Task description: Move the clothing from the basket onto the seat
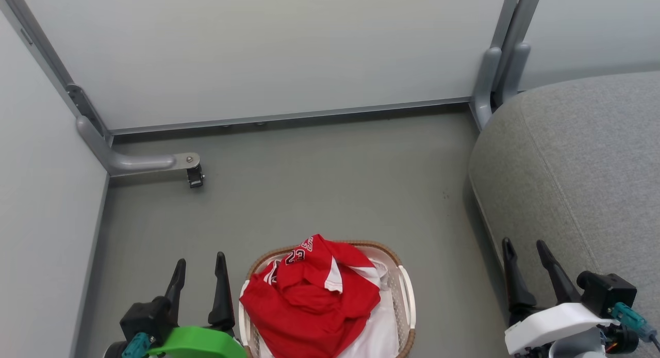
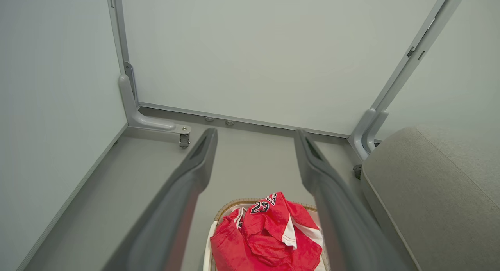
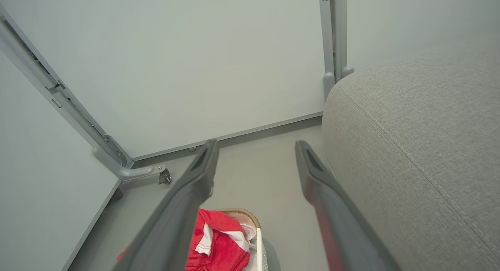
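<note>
The clothing, red jersey fabric with white trim and a "23", lies heaped in the basket at the bottom middle of the head view, over some white cloth. It also appears in the left wrist view as the clothing and in the right wrist view as the clothing. The grey seat fills the right side. My left gripper stands open just left of the basket, holding nothing. My right gripper stands open against the seat's front edge, right of the basket, also holding nothing.
Pale partition panels close off the back and left, with a grey frame foot and caster on the floor at the left and a post beside the seat. Grey floor lies between the basket and the back panel.
</note>
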